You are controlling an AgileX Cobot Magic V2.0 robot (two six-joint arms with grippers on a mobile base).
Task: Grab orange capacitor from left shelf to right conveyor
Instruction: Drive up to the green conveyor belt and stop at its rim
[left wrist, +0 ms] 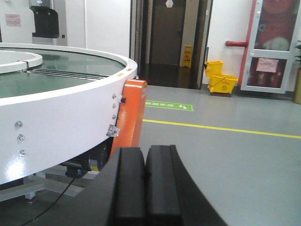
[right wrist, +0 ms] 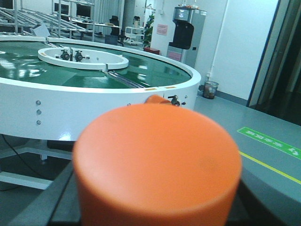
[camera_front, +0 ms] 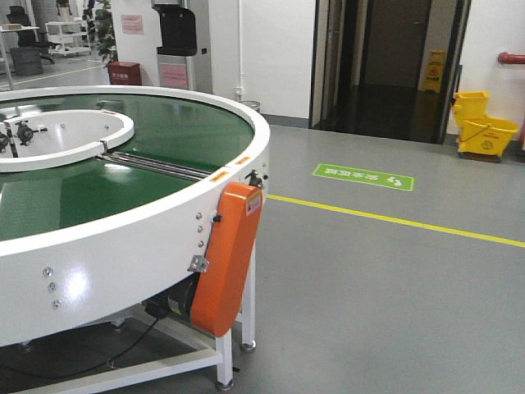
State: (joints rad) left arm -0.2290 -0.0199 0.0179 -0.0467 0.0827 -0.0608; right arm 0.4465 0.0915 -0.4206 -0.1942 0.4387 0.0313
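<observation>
Glossy conveyor belt (camera_front: 82, 197), matt orange capacitor (right wrist: 157, 160)

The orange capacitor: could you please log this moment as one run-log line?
stage: carry | orange capacitor: held by right gripper, not yet on conveyor | left gripper: shut, empty
</observation>
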